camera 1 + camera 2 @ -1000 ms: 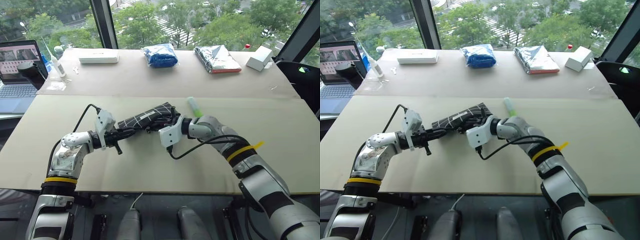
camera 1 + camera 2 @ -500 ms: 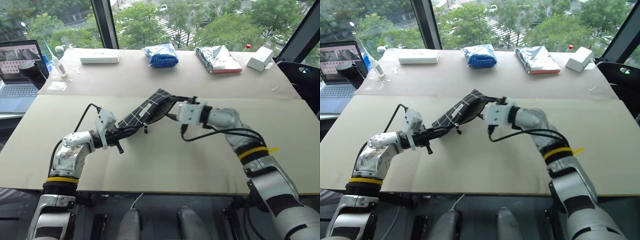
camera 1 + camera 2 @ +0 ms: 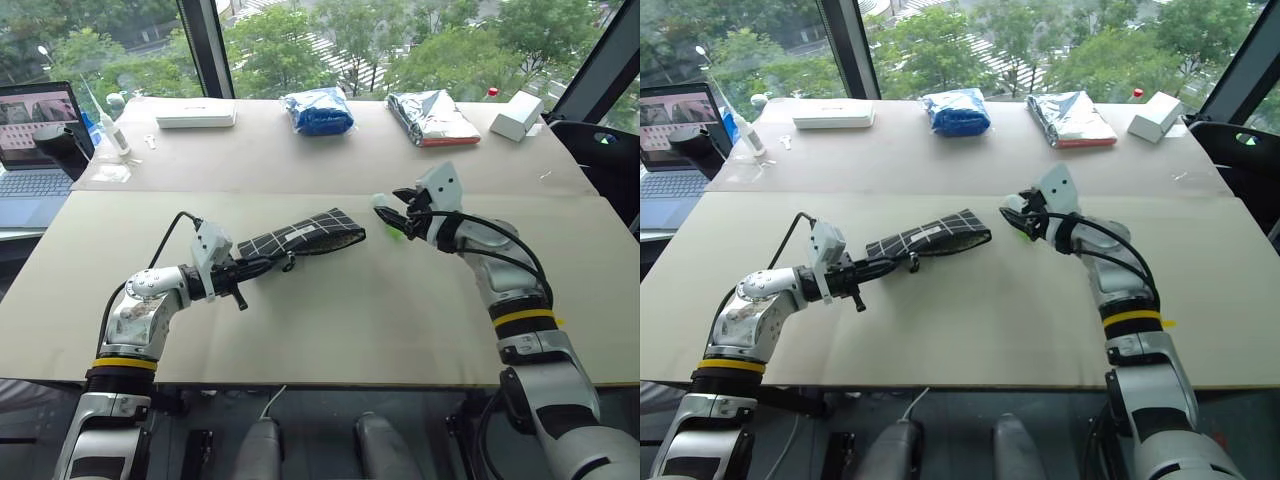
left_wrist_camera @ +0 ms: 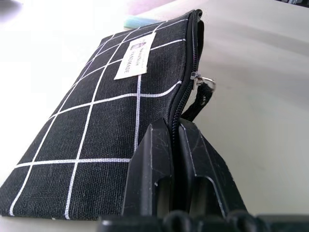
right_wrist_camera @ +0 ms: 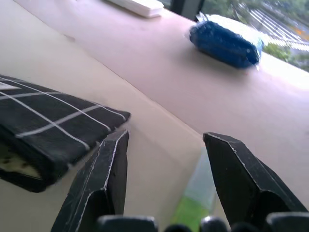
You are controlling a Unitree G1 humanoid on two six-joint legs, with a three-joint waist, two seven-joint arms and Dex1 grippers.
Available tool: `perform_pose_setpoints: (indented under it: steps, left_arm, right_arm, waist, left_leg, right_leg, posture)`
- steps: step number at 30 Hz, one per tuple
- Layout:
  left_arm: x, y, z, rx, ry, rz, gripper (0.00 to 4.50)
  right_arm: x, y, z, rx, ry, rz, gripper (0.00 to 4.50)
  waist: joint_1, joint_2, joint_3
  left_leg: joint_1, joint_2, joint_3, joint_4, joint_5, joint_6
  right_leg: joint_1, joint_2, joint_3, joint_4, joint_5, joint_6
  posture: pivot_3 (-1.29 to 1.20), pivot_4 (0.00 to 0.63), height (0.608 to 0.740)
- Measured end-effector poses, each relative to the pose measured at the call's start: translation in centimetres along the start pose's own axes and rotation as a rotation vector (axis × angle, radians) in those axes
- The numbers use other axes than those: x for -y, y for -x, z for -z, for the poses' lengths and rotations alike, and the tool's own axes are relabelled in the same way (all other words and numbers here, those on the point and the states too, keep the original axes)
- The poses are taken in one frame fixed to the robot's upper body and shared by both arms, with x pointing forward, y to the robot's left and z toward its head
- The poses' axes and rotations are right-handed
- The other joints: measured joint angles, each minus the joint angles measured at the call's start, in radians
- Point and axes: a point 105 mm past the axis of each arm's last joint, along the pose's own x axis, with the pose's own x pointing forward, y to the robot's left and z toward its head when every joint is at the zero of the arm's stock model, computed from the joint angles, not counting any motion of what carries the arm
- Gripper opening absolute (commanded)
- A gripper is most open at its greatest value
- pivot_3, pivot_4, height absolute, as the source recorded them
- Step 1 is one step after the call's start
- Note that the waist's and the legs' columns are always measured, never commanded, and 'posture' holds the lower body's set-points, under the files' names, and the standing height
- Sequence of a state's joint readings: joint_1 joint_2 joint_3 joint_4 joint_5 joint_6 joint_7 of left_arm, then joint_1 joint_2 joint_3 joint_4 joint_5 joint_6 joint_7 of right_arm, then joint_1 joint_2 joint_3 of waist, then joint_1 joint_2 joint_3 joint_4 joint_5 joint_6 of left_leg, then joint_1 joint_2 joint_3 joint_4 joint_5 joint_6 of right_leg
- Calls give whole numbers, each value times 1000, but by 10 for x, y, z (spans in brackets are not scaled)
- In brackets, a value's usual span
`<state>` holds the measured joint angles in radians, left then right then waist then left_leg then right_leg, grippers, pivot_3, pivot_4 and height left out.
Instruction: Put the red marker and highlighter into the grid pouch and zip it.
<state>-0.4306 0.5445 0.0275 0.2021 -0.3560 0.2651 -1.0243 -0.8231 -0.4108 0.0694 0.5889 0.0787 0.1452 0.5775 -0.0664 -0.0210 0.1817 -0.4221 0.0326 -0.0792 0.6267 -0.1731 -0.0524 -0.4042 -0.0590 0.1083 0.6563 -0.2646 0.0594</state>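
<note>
The grid pouch [image 3: 308, 234], black with white lines and a small white label [image 4: 129, 62], is held up over the near table. My left gripper [image 3: 262, 266] is shut on its near end beside the zipper [image 4: 186, 92]. The pouch's far end gapes a little toward the right gripper [image 5: 29, 159]. The highlighter [image 3: 386, 214], a pale tube with a lime-green cap, lies on the table to the right of the pouch. My right gripper [image 3: 396, 213] is open just above it, a finger on each side [image 5: 114, 159], with the highlighter [image 5: 195, 195] between them, not gripped. The red marker is out of view.
On the far table lie a white flat box [image 3: 197, 112], a blue packet [image 3: 320, 110], a silver packet [image 3: 433, 117] and a small white box [image 3: 517, 115]. A laptop [image 3: 35, 140] and a white bottle [image 3: 110, 125] stand at the far left.
My right gripper left the pouch's far end, rolled over and swung right to the highlighter, opening wider. The pouch's raised end dropped a little. The left gripper stayed put.
</note>
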Motion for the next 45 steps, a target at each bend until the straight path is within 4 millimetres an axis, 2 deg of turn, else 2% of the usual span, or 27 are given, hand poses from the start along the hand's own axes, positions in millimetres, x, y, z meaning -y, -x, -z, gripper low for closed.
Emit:
perform_pose_setpoints:
  steps: [4, 6, 11, 18, 21, 23, 24, 34, 35, 38, 41, 43, 45]
  left_arm:
    - [0, 1, -2, 5, -10, -7, 0]
    - [0, 2, -2, 6, -9, -12, 0]
    - [0, 3, -2, 8, -10, -22, 0]
    - [1, 4, 1, 0, 7, -25, 0]
    - [1, 4, 0, 3, 6, -27, 0]
    - [2, 4, -2, 6, 3, -27, 0]
    - [2, 4, -2, 7, 3, -27, 0]
    - [1, 5, -5, 13, 9, -29, 0]
    - [0, 5, -6, 14, 7, -28, 0]
    - [-1, 6, -8, 15, 0, -31, 0]
    - [-1, 5, -10, 18, -8, -28, 0]
    - [-1, 6, -10, 17, -9, -27, 0]
    - [-1, 6, -11, 17, -10, -24, 0]
  right_arm:
    - [-4, -12, 21, -98, -33, 65, 2769]
    - [0, -15, 31, -142, -59, 119, 2769]
    - [12, -17, 35, -175, -76, 191, 2769]
    - [9, -17, 48, -211, -97, 200, 2769]
    - [8, -18, 49, -214, -123, 201, 2000]
    - [6, -19, 50, -216, -128, 196, 1256]
    - [6, -19, 50, -216, -130, 197, 1075]
    - [7, -17, 49, -199, -154, 189, 1091]
    - [8, -13, 45, -165, -137, 171, 1091]
    - [12, 1, 16, -12, -26, 109, 1091]
    - [9, 30, -18, 118, 135, -10, 1091]
    - [1, 48, -23, 134, 202, -103, 1091]
    - [-12, 64, -14, 100, 215, -210, 1091]
  waist:
    - [-2, 0, 0]
    - [-3, 0, 0]
    - [-4, 0, 0]
    - [-6, 0, 0]
    - [-6, 0, 0]
    - [-5, 0, 0]
    - [-4, 0, 0]
    - [-3, 0, 0]
    - [-2, 0, 0]
    - [-3, 1, 1]
    - [-1, 1, 1]
    - [-1, 1, 1]
    - [-1, 1, 1]
  left_leg:
    - [0, 0, 0, 0, 0, 0]
    - [0, 0, 0, 0, 0, 0]
    - [0, 0, 0, 0, 0, 0]
    - [0, 0, 0, 0, 0, 0]
    - [1, 0, 0, 0, 0, 0]
    - [1, 0, 0, 0, 0, 0]
    - [1, 0, 0, 0, 0, 0]
    - [0, 0, 0, 0, 0, 0]
    - [0, 0, 0, 0, 0, 0]
    - [-1, 0, 0, 0, 0, 0]
    - [-1, 0, 0, -1, 0, 0]
    - [0, 0, 0, 0, 0, 0]
    - [0, 0, 0, 0, 0, 0]
  right_leg:
    - [0, 0, 0, 0, 0, 0]
    - [0, 0, 0, 0, 0, 0]
    - [0, 0, 0, 0, 0, 0]
    - [0, 0, 0, 0, 0, 0]
    - [0, 0, 0, 0, 0, 0]
    - [0, 0, 0, 0, 0, 0]
    - [1, 0, 0, 0, 0, 0]
    - [0, 0, 0, 0, 0, 0]
    - [0, 0, 0, 0, 0, 0]
    - [-1, 0, 0, -1, 0, 0]
    - [0, 0, -1, -1, 0, 0]
    - [0, 0, 0, -1, 0, 0]
    - [1, 0, 0, -1, 0, 0]
  posture:
    - [0, 150, 740]
    - [0, 150, 740]
    - [0, 150, 740]
    - [0, 150, 740]
    - [0, 150, 740]
    - [0, 150, 740]
    - [0, 150, 740]
    - [0, 150, 740]
    - [0, 150, 740]
    - [0, 150, 740]
    - [0, 150, 740]
    - [0, 150, 740]
    - [0, 150, 740]
